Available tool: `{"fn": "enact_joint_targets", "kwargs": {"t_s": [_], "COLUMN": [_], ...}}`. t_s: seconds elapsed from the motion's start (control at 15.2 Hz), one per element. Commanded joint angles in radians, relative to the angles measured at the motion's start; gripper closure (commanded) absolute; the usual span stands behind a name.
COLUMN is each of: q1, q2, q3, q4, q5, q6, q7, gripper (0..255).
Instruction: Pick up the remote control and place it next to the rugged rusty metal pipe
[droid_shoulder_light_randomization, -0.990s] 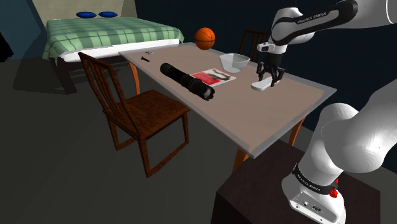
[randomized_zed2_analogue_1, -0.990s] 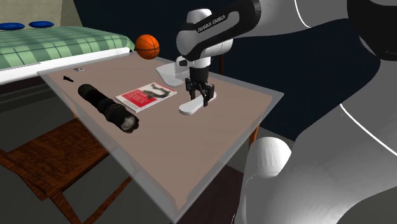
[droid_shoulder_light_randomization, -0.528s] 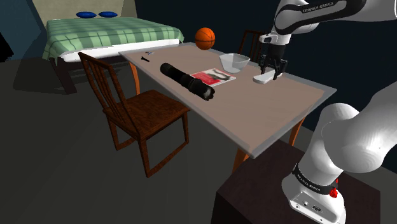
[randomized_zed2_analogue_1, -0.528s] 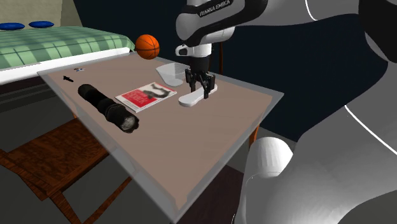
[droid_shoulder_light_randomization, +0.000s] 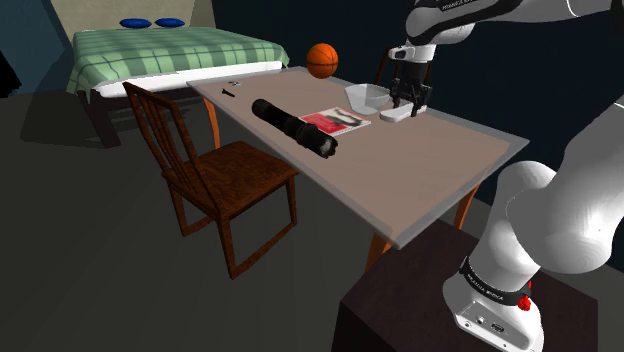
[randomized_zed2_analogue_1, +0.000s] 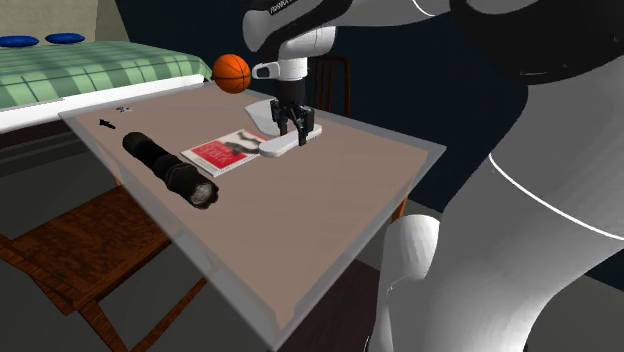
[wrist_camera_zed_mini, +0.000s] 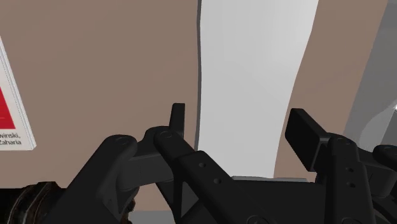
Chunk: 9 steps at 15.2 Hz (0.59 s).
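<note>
Fingers (wrist_camera_zed_mini: 305, 133) clasp a plain white, flat, elongated remote control (wrist_camera_zed_mini: 254, 76).

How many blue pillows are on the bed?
2. One flat blue oval pillow lies at the head of the green checked bed; the second blue pillow lies beside it. None seems hidden.

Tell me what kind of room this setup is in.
Probably a bedroom in a house: a bed with a green checked cover stands beyond the table, a wooden chair sits at the table's side, and an orange basketball lies near its far end.
</note>
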Motion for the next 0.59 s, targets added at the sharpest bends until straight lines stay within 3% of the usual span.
{"fn": "enact_joint_targets", "kwargs": {"t_s": [0.0,0.2,0.33,0.46,0.53], "q1": [0.045,0.072,0.048,-0.013,-0.019], "q2": [0.112,0.296,0.423,0.559,0.558], "q3": [-0.05,-0.1,-0.103,-0.074,-0.065], "q4": [0.075,0.193,0.282,0.403,0.391], "q5": [0.086,0.244,0.355,0.467,0.466], "q6": [0.009,-0.002,-0.027,-0.072,-0.059], "q7": [-0.044,-0.124,-0.177,-0.218,-0.218], "gripper": [255,255,255,255,255]}}
